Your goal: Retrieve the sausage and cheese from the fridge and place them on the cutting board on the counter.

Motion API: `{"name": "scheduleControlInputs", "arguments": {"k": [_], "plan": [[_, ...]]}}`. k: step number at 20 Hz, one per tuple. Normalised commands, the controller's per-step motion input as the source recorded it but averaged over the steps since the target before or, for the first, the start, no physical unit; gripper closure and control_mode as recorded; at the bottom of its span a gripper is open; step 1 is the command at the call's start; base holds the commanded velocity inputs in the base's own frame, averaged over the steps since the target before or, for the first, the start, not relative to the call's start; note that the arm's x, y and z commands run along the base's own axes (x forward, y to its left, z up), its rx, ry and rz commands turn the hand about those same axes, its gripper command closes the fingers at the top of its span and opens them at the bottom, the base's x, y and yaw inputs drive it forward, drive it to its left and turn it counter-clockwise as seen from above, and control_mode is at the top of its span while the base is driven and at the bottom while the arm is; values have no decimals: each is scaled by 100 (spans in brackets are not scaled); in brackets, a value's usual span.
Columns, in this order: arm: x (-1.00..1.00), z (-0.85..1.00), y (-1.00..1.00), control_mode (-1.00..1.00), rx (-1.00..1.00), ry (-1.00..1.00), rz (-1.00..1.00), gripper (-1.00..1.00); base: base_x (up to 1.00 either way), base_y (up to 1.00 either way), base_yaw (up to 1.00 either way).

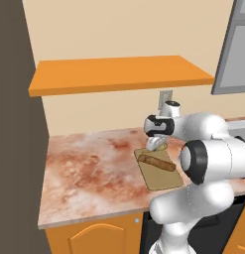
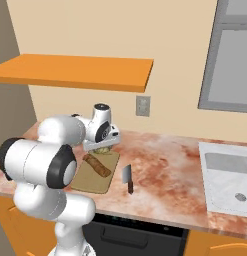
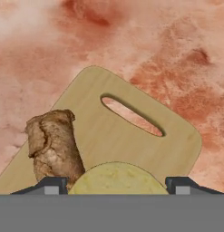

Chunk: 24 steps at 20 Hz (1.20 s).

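The cutting board (image 1: 163, 181) (image 2: 92, 184) (image 3: 95, 131) lies on the marbled counter (image 1: 89, 173) (image 2: 165, 165) (image 3: 154, 45). The reddish-brown sausage (image 1: 157, 162) (image 2: 97, 166) (image 3: 54, 145) lies across the board's middle. My gripper (image 1: 156, 145) (image 2: 101, 146) (image 3: 115, 186) points down over the board's far, slotted end. The pale yellow cheese (image 3: 118, 179) (image 1: 162, 146) (image 2: 101, 149) fills the gap between the fingertips, so the gripper is shut on it. I cannot tell whether the cheese touches the board. The fridge is out of view.
A cleaver (image 2: 128, 179) lies on the counter just right of the board. Farther right is a white sink (image 2: 230, 185). An orange wall shelf (image 1: 119, 74) hangs above the counter, with a wall outlet (image 2: 142, 106) below it. A tall dark panel (image 1: 15, 149) bounds the counter's left end.
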Motion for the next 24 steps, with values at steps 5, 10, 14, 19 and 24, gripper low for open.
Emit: {"name": "scheduleControlInputs", "arguments": {"k": [5,10,14,19,24], "plan": [[23,-37,0,-100,0,0,4,-100,0,0,0],[19,-19,0,-100,1,0,6,-100,0,0,0],[-3,-3,0,-100,1,0,4,-100,0,0,0],[-41,12,-3,-100,0,-1,0,-100,0,0,0],[-30,65,0,-100,0,-11,0,-100,0,0,0]]}}
